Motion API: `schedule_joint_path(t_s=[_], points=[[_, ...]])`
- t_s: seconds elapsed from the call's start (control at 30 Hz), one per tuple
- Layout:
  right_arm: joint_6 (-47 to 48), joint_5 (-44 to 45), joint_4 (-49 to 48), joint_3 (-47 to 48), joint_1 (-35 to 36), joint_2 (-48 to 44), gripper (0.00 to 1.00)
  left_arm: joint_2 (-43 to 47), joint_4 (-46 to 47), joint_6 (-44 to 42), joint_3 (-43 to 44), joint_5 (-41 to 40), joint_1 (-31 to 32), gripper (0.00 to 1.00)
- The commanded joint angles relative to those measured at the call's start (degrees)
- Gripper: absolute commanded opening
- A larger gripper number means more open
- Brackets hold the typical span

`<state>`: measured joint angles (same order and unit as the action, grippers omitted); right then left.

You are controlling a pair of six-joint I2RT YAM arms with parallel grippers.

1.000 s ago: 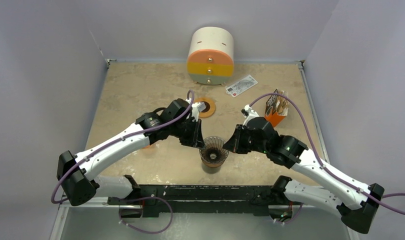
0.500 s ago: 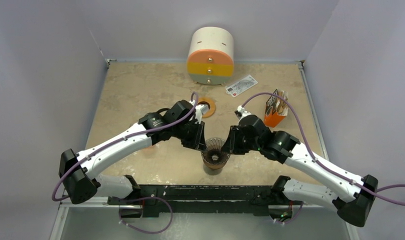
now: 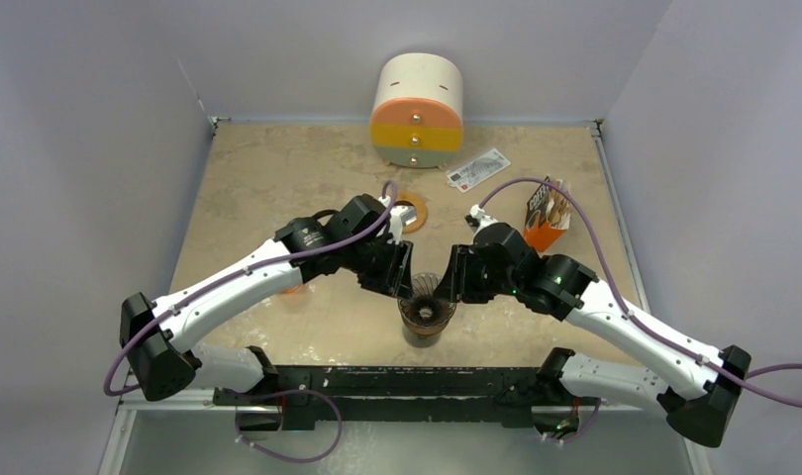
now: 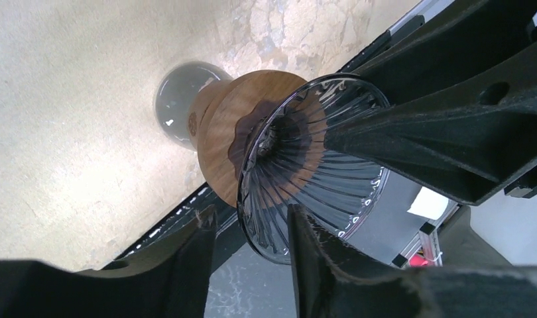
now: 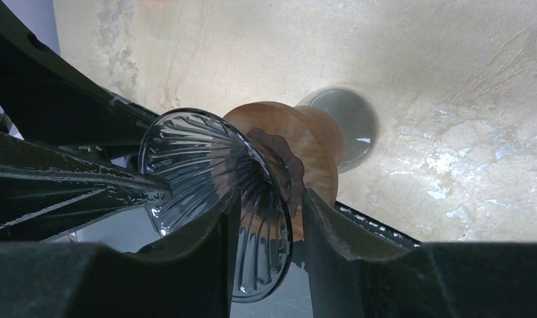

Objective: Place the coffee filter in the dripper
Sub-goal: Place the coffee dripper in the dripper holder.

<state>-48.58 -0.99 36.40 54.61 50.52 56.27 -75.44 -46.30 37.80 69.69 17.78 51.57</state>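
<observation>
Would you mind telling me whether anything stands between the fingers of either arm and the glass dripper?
Nothing visible does. The rim of the dripper lies between the parted left fingers and likewise between the parted right fingers, with no other object in either gap.

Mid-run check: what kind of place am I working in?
Likely a lab robot cell, not a kitchen: plain walls box in the table, two arms are bolted at its edge, with a dripper between them.
</observation>
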Motion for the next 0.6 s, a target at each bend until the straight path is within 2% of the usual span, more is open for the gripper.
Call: schedule_joint_path(t_s=[0.0,0.1,0.2,0.43,0.57], points=[[1.1,2.0,2.3,3.8,0.1,0.7,0.44,0.1,-1.2,-2.2,4.1,-1.3,0.3,0.45],[2.1,3.8,3.8,5.7,0.1,0.8,0.48,0.2,-2.4,-3.0,5.7,-1.8,0.2,0.55],[3.5,5.7,6.4,8.1,0.1,0.7,0.54,0.7,-4.6,-4.2,7.4,-3.8,-0.1,0.60],[6.1,9.5,12.6,10.3,0.0,-4.1,0.63,4.1,-8.2,-7.4,8.5,-11.9,-0.6,0.61],[6.4,13.8,18.9,10.5,0.0,-6.0,0.60,8.9,-8.2,-7.5,5.8,-17.1,-0.5,0.61]])
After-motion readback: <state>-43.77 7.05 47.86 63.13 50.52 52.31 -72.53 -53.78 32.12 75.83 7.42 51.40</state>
